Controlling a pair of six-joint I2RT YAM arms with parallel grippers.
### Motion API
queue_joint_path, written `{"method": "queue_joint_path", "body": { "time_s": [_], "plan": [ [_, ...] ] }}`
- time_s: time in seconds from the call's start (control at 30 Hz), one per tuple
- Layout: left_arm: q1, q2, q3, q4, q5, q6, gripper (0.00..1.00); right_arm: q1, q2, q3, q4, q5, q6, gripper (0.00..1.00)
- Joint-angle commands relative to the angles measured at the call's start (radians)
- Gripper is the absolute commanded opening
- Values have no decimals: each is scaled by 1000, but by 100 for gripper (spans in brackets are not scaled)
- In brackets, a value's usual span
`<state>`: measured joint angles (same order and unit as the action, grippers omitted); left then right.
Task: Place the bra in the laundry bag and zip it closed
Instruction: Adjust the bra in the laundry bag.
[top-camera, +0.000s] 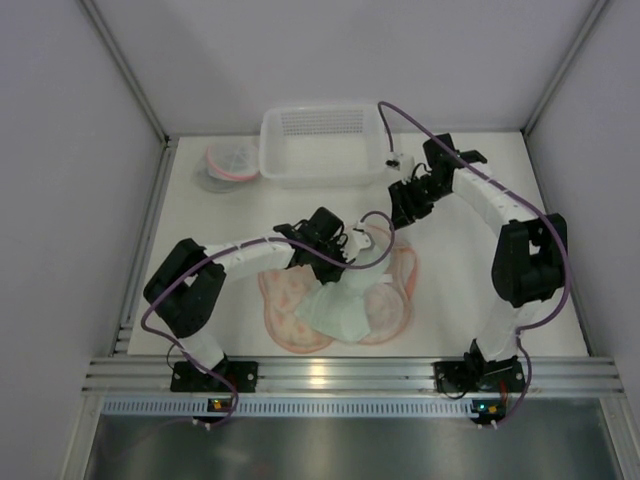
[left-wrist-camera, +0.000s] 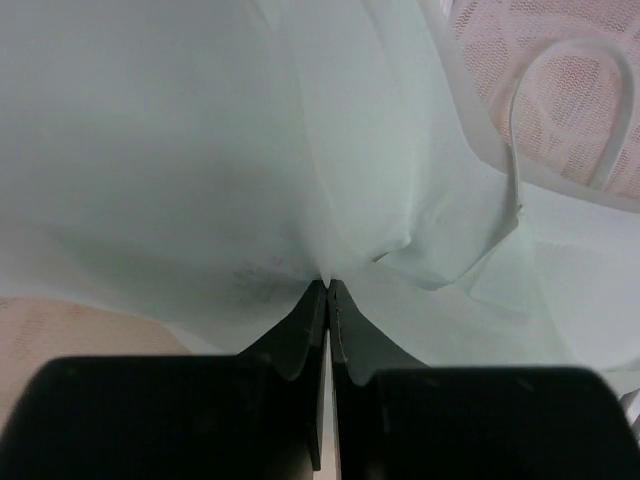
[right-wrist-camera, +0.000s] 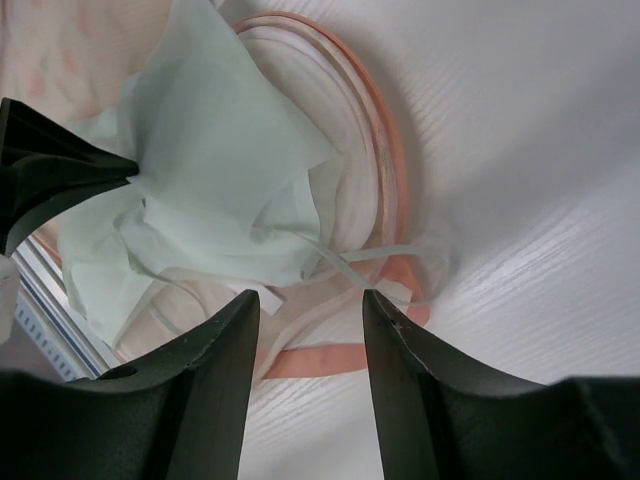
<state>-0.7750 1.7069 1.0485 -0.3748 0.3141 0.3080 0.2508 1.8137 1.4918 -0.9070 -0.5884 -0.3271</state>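
The left pincer (left-wrist-camera: 327, 287) is squeezed shut on a fold of the bra (left-wrist-camera: 200, 150). The cloth is soft and pale green. It puckers right where the two black tips meet. A thin white strap (left-wrist-camera: 512, 140) loops up beside the pinch.

Under the bra lies the laundry bag (top-camera: 285, 315). It is a pink net bag, flat on the white table (top-camera: 480, 300). The bra sits in a crumpled heap on top of the bag, near its middle. I cannot tell if any of it is inside.

The right pincer (right-wrist-camera: 310, 300) has its two tips apart, with nothing between them. It hangs over the far side of the bag, close to the bag's orange rim (right-wrist-camera: 392, 150). It does not touch.

At the back of the table stands a white basket (top-camera: 270, 150). Just to its left lies a small round pink and grey thing (top-camera: 230, 162).
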Motion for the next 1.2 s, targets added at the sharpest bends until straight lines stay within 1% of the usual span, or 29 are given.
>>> {"method": "queue_joint_path", "body": {
  "time_s": [0.0, 0.03, 0.07, 0.2, 0.27, 0.43, 0.6, 0.7, 0.9, 0.97, 1.17],
  "plan": [
    [0, -93, 16, 33, 3, 9, 5, -19, -62, -10, -9, -8, 7, 46],
    [0, -117, 16, 11, 20, 17, 0, -19, -70, -11, -9, -5, 7, 47],
    [0, -162, 16, -2, 57, 22, 0, -19, -74, -18, -10, -4, 3, 47],
    [0, -271, 33, -50, 124, 20, 0, -22, -83, -34, -13, -5, -4, 47],
    [0, -309, 54, -50, 138, 6, 0, -22, -82, -39, -13, -5, -9, 46],
    [0, -332, 152, -50, 168, -92, 0, -22, -73, -42, -21, -11, -13, 46],
    [-3, -300, 252, -49, 163, -228, 0, -30, -60, -56, -39, -40, -3, 46],
    [-9, -291, 287, -41, 154, -268, 0, -31, -66, -74, -41, -48, -1, 46],
    [-17, -312, 301, 19, 88, -403, 0, -53, -73, -90, -50, -76, 13, 46],
    [-18, -314, 309, 36, 83, -426, 0, -67, -79, -102, -53, -103, 7, 46],
    [-24, -308, 354, 59, 3, -503, 0, -87, -82, -108, -35, -103, 14, 46]
  ]
}}
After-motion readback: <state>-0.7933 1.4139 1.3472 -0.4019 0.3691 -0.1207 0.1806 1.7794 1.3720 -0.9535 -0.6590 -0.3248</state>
